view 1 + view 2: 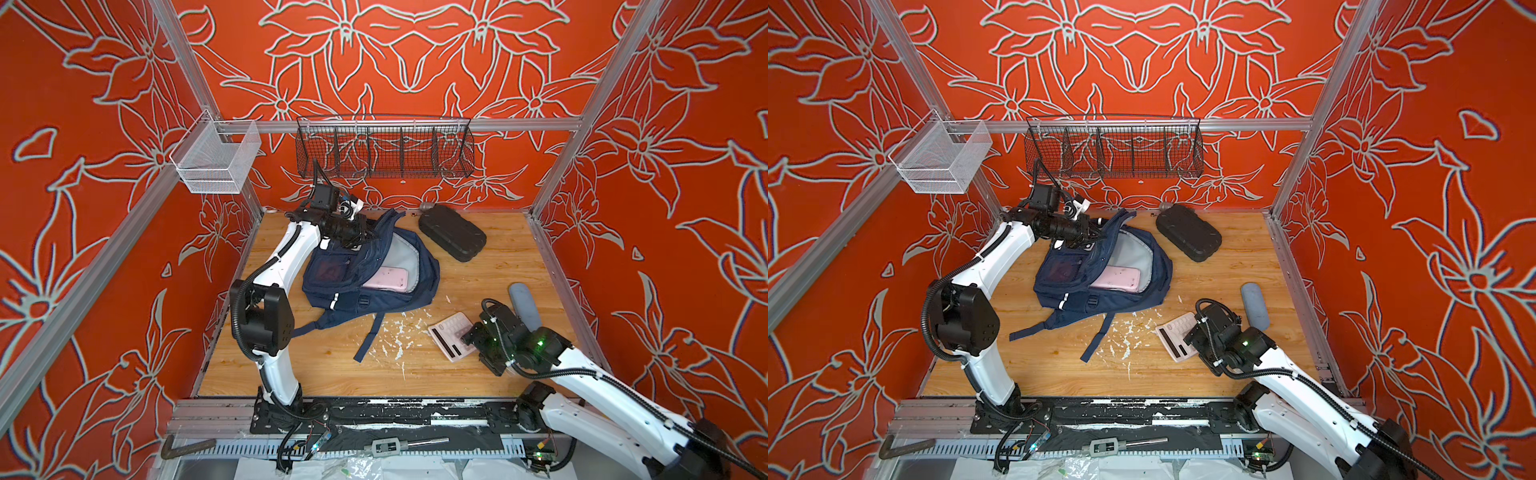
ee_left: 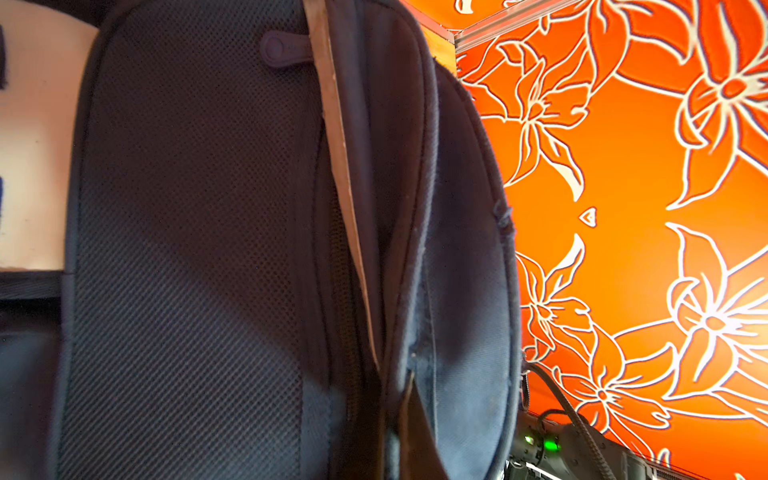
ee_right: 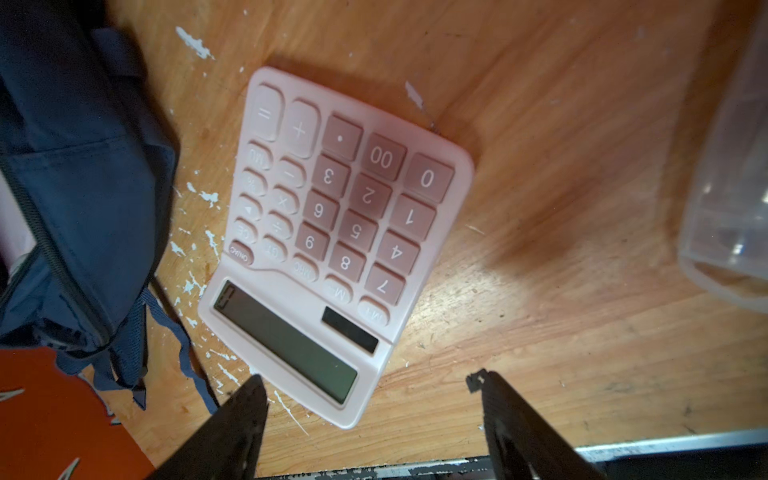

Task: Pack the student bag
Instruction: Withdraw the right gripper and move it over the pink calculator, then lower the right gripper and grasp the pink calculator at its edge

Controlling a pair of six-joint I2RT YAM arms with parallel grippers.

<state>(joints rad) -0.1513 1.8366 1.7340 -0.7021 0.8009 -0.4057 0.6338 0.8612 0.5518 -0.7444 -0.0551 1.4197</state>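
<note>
**Pink calculator ahead of the spread right tool**

The calculator lies flat on the bench, display end nearest that tool, long axis running away from it. The 2 jaws stand apart, the arm low, wrist pitched down. The student bag sits mid-bench to its left, front panel pinched by the left tool.

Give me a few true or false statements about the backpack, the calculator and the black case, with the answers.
1. The calculator lies on the table, outside the student bag. True.
2. The right end effector is shut on the calculator. False: it is open, not gripping the calculator.
3. A pink item lies inside the open student bag. True.
4. The black hard case sits inside the student bag. False: it lies on the table beside it.
</note>
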